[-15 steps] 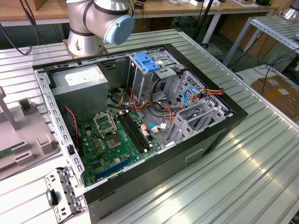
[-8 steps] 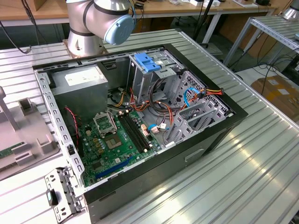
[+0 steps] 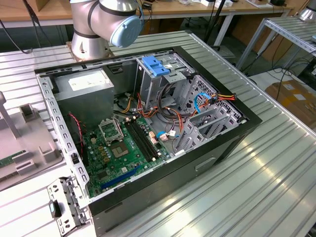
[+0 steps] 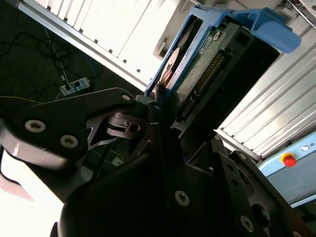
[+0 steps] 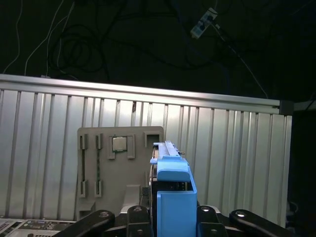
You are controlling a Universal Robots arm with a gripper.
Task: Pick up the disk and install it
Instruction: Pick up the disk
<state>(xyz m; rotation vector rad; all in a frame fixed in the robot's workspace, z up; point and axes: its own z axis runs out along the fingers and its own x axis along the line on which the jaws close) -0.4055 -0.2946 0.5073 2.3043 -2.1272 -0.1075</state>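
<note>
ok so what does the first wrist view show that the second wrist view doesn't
First wrist view: a pale grey plastic holder plate on the ribbed aluminium table, with a small square silver chip seated in it.
Second wrist view: the green circuit-board face of the grey metal disk in blue plastic rails, and a round red button on a light-blue panel.
Both wrist views: the disk, the black gripper with jaws shut on it, the ribbed table, a white power strip on the dark floor.
</note>
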